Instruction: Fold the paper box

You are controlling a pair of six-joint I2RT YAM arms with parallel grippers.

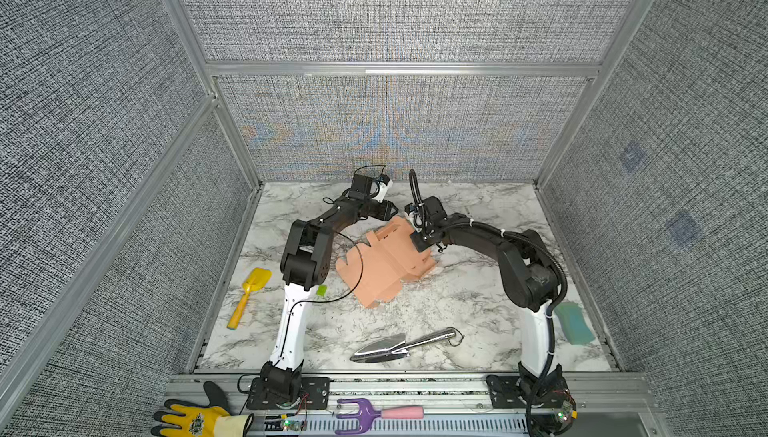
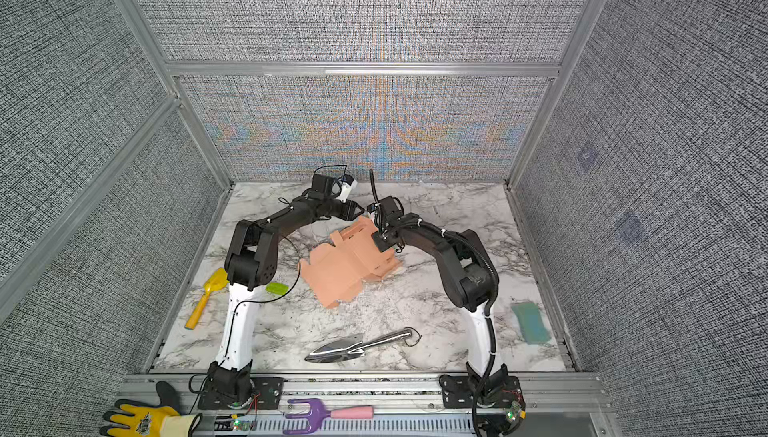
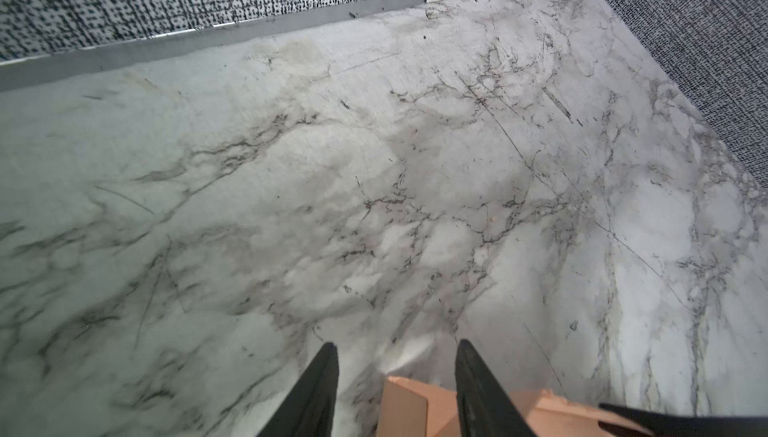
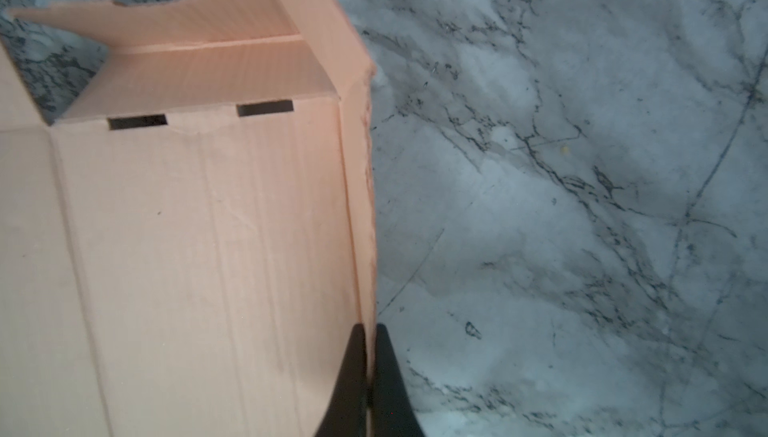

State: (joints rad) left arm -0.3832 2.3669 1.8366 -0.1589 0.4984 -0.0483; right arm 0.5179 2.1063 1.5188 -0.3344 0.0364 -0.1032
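Right pincer tight on upturned edge of creased, slotted salmon paper box; left pincer agape, empty.

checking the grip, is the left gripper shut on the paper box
No, the left gripper is open, a corner of the paper box between its jaws.

Matt ribbed cardboard paper box, smooth scuffed marble-look tabletop, shiny metal trowel

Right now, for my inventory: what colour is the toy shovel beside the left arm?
The toy shovel is yellow; best in a top view.
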